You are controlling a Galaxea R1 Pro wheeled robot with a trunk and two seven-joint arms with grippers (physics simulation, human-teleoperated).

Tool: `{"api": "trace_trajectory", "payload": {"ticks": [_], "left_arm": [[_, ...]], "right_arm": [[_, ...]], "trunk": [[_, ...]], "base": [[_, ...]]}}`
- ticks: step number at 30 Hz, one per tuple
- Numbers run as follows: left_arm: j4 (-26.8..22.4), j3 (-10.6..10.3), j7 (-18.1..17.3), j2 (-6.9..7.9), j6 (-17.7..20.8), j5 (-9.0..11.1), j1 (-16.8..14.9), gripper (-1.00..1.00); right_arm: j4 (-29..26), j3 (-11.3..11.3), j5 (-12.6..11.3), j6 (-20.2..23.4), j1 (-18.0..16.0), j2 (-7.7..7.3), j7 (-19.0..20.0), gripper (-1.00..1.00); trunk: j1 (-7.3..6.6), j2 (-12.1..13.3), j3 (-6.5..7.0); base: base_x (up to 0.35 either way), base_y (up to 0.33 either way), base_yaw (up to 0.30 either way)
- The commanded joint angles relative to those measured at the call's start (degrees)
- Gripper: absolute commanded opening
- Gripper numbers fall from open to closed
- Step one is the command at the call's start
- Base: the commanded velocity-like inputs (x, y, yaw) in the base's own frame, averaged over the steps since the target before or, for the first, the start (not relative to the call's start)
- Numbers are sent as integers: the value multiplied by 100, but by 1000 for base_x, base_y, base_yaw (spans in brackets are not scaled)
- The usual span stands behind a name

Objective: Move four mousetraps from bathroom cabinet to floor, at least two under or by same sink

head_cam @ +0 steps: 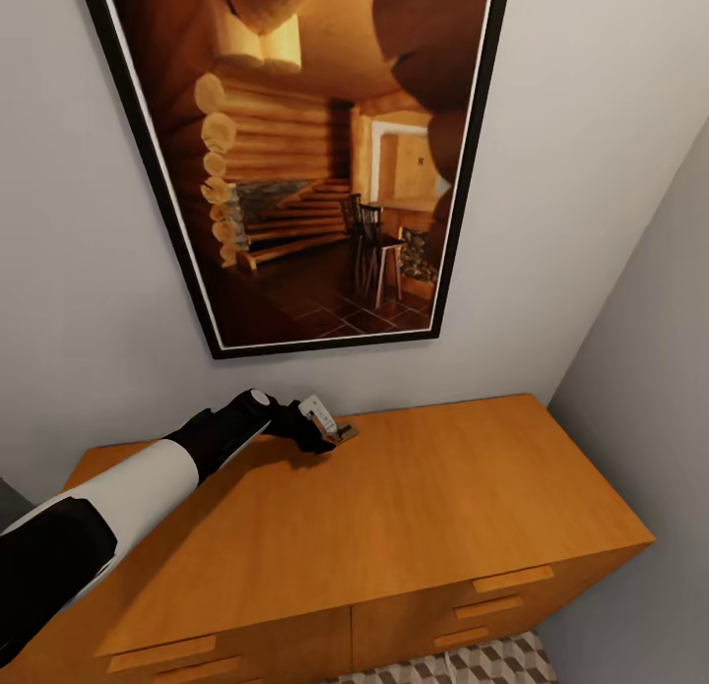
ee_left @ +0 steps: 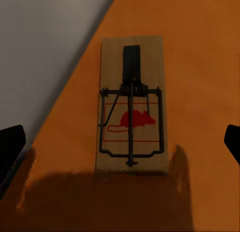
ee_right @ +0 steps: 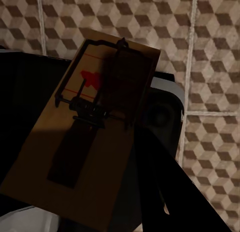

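L gripper [ee_left: 120, 142], jaws apart, over trap [ee_left: 132, 104] at cabinet [head_cam: 414, 507] top's 11 o'clock; centre, then close. R gripper [ee_right: 150, 157] clamps second trap [ee_right: 85, 142].

left gripper [head_cam: 335, 430]: in head view, covers most of the mousetrap on cabinet top [head_cam: 347, 431]; only a sliver shows
left fingertips [ee_left: 11, 147]: dark tips cut off by both side edges of left wrist view
cabinet [head_cam: 394, 527]: left end and lower drawers cut off by frame edge
held mousetrap [ee_right: 95, 142]: lower end runs out of right wrist view, in shadow; grip contact can't be made out
wall picture [head_cam: 315, 153]: top cut off
bathroom floor [head_cam: 492, 664]: only a small patch shows
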Motion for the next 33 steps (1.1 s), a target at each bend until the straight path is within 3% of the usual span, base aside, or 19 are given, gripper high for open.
{"api": "trace_trajectory", "payload": {"ticks": [1, 33], "left_arm": [[-12, -36, 10, 8, 49, 60, -8, 100], [-3, -73, 10, -18, 50, 60, -8, 100]], "right_arm": [[7, 26, -13, -23, -5, 0, -8, -100], [8, 24, -14, -15, -5, 0, -9, -100]], "trunk": [[5, -11, -11], [5, -11, -11]], "base": [[138, 0, 0], [11, -12, 0]]}}
